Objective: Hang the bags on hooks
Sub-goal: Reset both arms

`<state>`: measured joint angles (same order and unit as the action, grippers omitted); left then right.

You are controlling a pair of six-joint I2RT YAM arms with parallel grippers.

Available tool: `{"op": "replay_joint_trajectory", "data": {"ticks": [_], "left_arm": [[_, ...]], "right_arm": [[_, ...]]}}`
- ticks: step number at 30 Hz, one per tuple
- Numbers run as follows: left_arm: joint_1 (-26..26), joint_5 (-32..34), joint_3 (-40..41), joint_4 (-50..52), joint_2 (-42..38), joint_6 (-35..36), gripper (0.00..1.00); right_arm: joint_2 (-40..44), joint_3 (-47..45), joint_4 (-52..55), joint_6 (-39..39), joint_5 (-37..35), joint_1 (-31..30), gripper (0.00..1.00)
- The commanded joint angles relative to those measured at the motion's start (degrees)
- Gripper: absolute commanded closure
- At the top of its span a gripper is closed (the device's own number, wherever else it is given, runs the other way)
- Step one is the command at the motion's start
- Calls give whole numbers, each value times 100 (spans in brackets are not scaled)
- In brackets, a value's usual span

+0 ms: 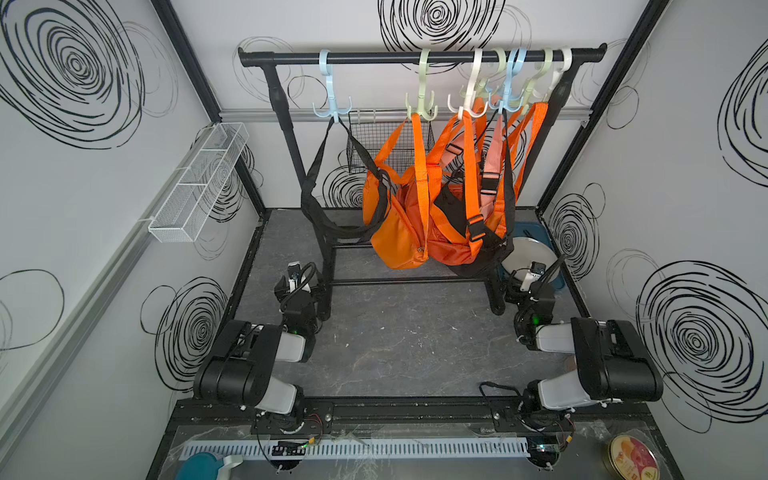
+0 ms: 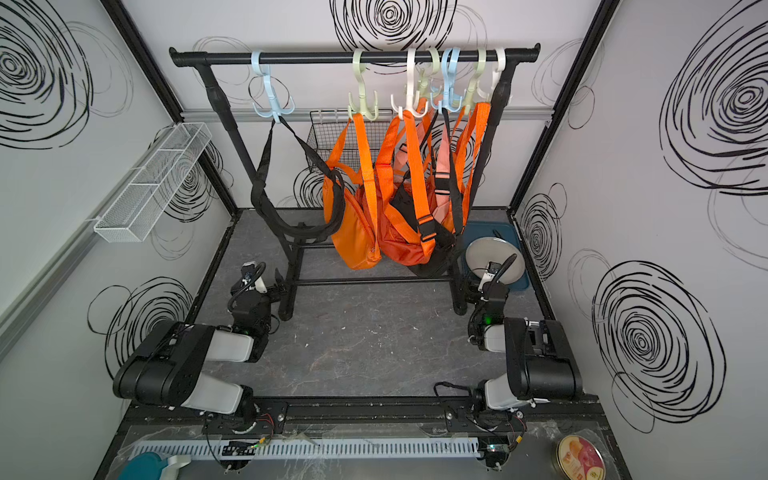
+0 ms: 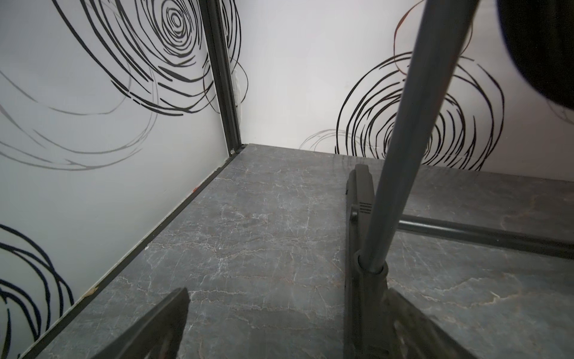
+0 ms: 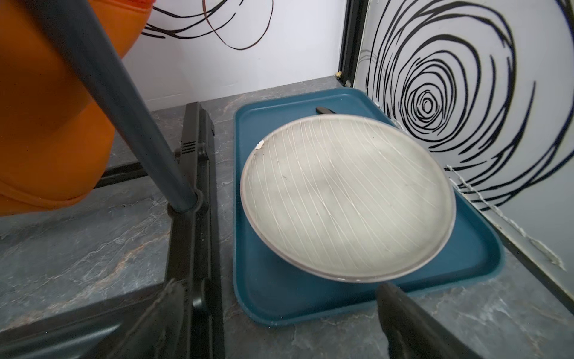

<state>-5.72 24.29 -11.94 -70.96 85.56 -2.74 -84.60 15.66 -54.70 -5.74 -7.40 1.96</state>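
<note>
Orange bag (image 1: 395, 237) hangs on a hook (image 1: 422, 106); left gripper (image 3: 285, 310) and right gripper (image 4: 279, 292) spread, empty.
It looks soft, light and floppy, best taken by its strap (image 1: 420, 166).

Orange bag (image 1: 395, 237) hangs by its orange strap (image 1: 319, 166) from pale-green hook (image 1: 332, 97).
</note>
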Motion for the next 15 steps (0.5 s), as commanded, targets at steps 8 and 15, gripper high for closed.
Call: {"op": "replay_joint_trajectory", "data": {"ticks": [8,15], "left_arm": [[-370,313,307,-1166,101,451,1],[-356,286,279,-1105,93,442,1]], "right_arm": [[81,145,-15,-20,-78,-46,0],[97,129,-33,-17,-7,-26,0]]}}
